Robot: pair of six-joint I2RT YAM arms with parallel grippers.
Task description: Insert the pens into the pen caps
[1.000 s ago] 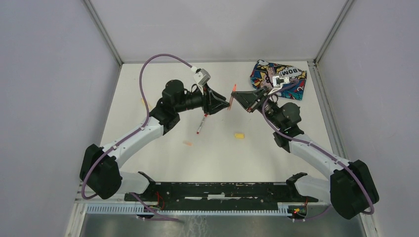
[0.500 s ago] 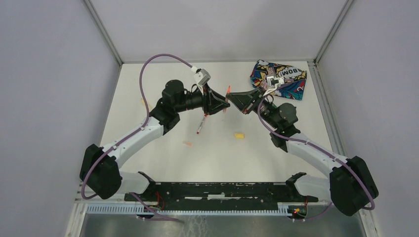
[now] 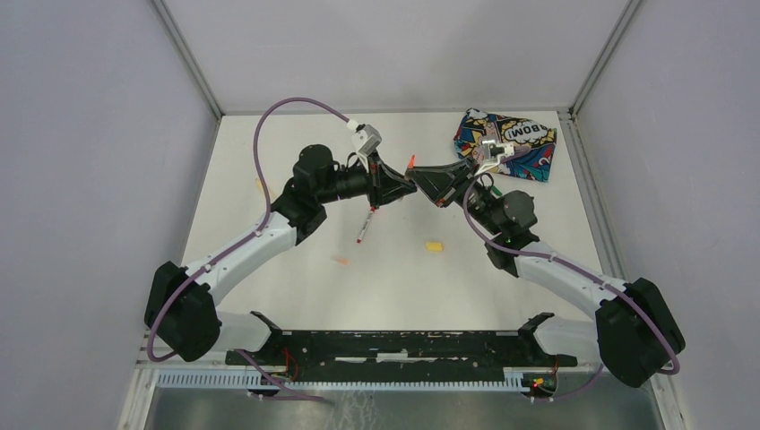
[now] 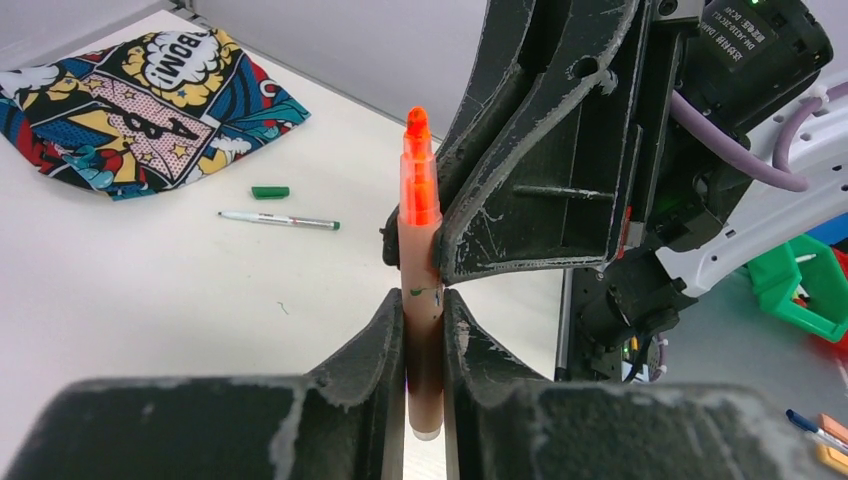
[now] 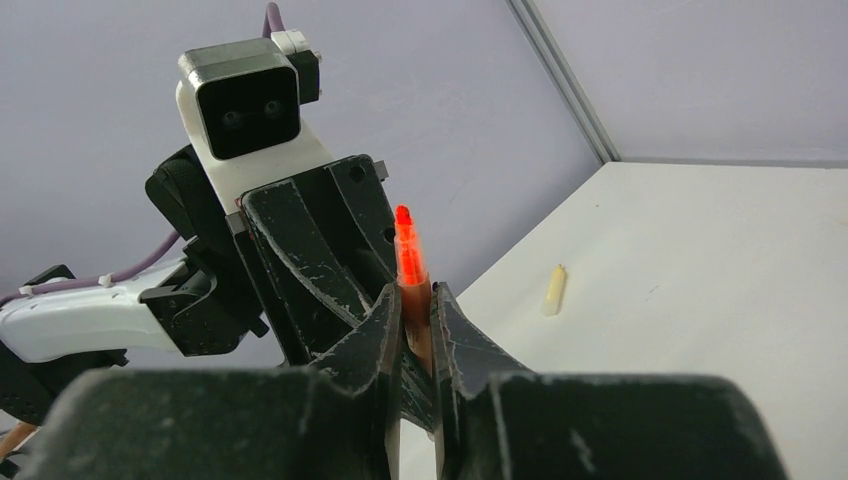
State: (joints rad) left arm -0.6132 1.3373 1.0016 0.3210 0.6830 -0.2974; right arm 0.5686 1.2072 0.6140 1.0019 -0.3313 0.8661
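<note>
The orange pen stands nearly upright above the table's back middle, its bare tip up. My left gripper and right gripper meet tip to tip on it. In the left wrist view my left gripper is shut on the pen's lower barrel, with the right fingers clamped just above. In the right wrist view my right gripper is shut on the pen. An orange cap and a yellow cap lie on the table nearer the front.
The comic-print pouch lies at the back right. A whitish pen with a red end lies under the left arm. A green-ended pen and green cap lie near the pouch. A pale yellow pen lies far left.
My right gripper carried the orange pen left to the left gripper's tips. Both grippers now hold the pen.
</note>
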